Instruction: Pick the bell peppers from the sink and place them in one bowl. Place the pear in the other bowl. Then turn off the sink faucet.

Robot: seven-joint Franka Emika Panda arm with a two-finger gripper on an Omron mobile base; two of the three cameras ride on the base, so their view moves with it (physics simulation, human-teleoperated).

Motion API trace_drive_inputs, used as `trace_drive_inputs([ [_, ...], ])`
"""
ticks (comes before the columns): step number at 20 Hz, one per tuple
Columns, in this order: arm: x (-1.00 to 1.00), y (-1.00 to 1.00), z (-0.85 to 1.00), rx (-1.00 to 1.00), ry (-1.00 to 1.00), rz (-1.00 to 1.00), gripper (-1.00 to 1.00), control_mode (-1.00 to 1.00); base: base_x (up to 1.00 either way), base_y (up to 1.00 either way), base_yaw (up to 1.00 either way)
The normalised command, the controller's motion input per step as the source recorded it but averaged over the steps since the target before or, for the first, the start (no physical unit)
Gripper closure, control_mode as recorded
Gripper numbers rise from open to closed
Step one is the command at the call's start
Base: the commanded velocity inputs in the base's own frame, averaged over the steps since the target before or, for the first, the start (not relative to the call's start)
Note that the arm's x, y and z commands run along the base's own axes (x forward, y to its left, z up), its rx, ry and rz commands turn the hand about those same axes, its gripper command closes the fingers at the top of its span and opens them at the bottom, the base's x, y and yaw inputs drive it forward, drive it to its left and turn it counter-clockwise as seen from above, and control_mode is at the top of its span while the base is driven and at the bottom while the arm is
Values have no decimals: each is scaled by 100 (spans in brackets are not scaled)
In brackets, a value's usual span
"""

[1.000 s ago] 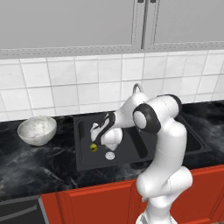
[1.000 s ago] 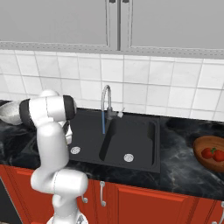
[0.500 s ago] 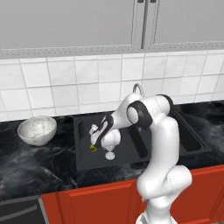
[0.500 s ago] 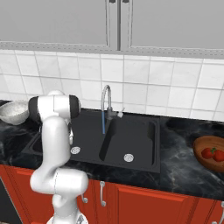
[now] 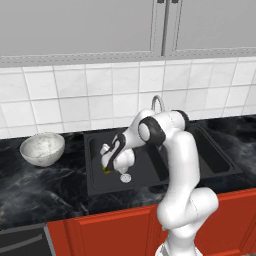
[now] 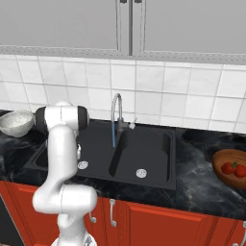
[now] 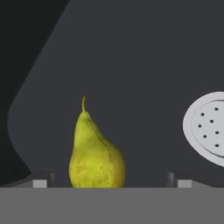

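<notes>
your gripper is spread wide, low in the left basin of the sink, with nothing pinched yet. in the hand view the pear sits at bottom centre between the two tips, nearer the left one, with the drain at the right edge. in the left base view the pear is a yellow speck at centre left, just under the hand and beside the drain

the pear is off centre between the tips, so if you close now, i judge the left finger would meet it first and could nudge it sideways or roll it on the basin floor. it tapers toward the stem, so a pinch too high could squeeze it out. going lower risks the tips striking the sink bottom

the white bowl at centre left of the left base view looks empty. the wooden bowl at the right edge of the right base view holds the red peppers. a blue stream runs from the faucet, so it is still on
</notes>
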Motion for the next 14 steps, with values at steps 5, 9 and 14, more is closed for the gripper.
trace_drive_inputs([
  [5, 29, 1, -17, 1, 5, -2, -100, -100, 0, 0, 0],
  [9, 20, 0, -27, 0, 6, -1, -100, -100, 0, 0, 0],
  [14, 11, 1, -35, 0, 6, 0, -100, -100, 0, 0, 0],
])
